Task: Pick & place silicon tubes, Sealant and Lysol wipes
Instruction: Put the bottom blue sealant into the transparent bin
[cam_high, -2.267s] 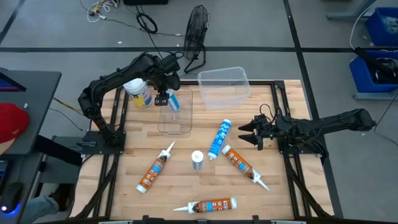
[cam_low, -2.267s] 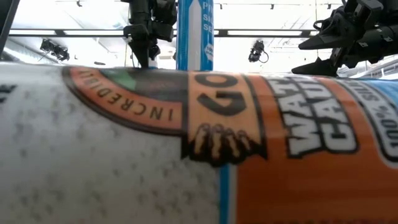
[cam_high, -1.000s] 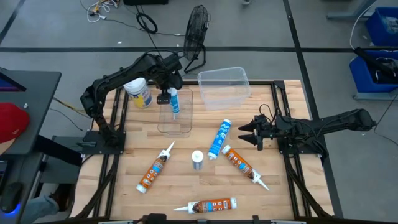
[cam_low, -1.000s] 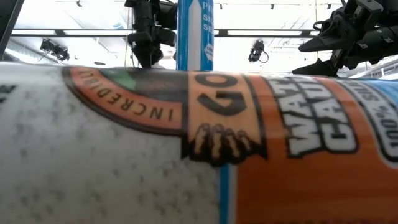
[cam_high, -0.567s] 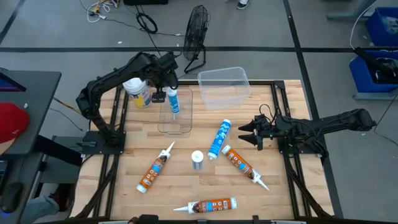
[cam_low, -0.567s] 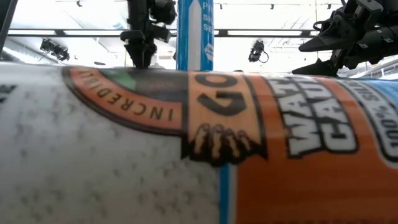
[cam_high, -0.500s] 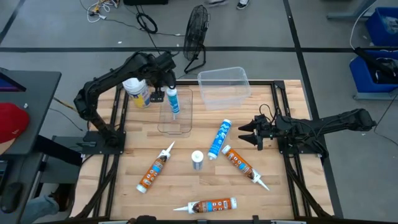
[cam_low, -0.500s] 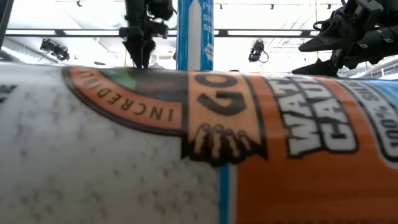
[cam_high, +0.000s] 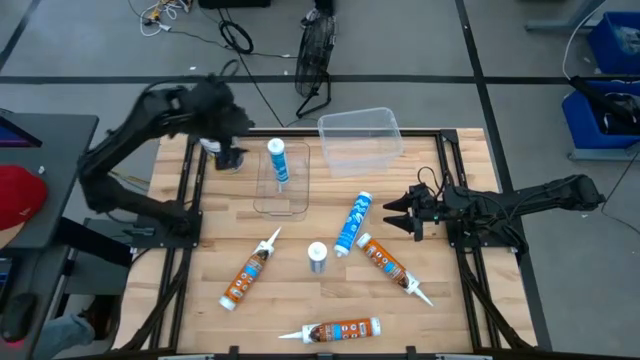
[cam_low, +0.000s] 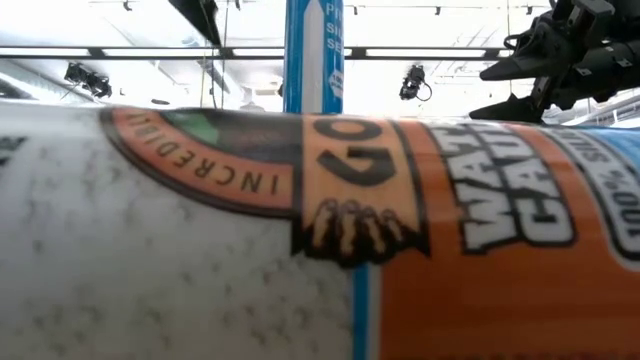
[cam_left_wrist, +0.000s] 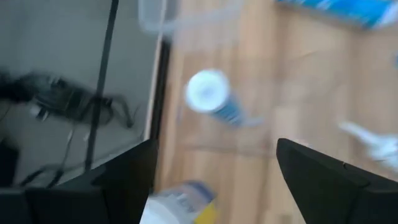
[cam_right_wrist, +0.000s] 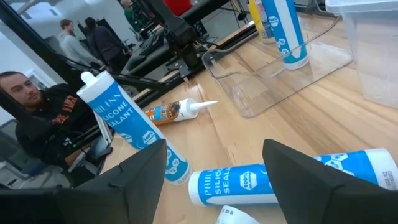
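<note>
High view: blue tube (cam_high: 278, 160) left standing in clear tray (cam_high: 282, 190) near far edge of bench (cam_high: 330, 300). Left pincer (cam_high: 228, 155) spread, empty, swung back over Lysol wipes (cam_high: 222, 152) at far-left corner, probably next pick. Right pincer (cam_high: 398, 214) spread, idle by right edge.

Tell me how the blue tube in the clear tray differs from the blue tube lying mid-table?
The tray tube stands upright inside the clear tray, so the high view sees its round white cap and blue side. The mid-table tube lies flat on the bare wood, showing its full length at a slant. The tray tube sits toward the left arm's side; the lying one is nearer the right end effector. Both are blue-and-white sealant tubes, and neither is held.
</note>
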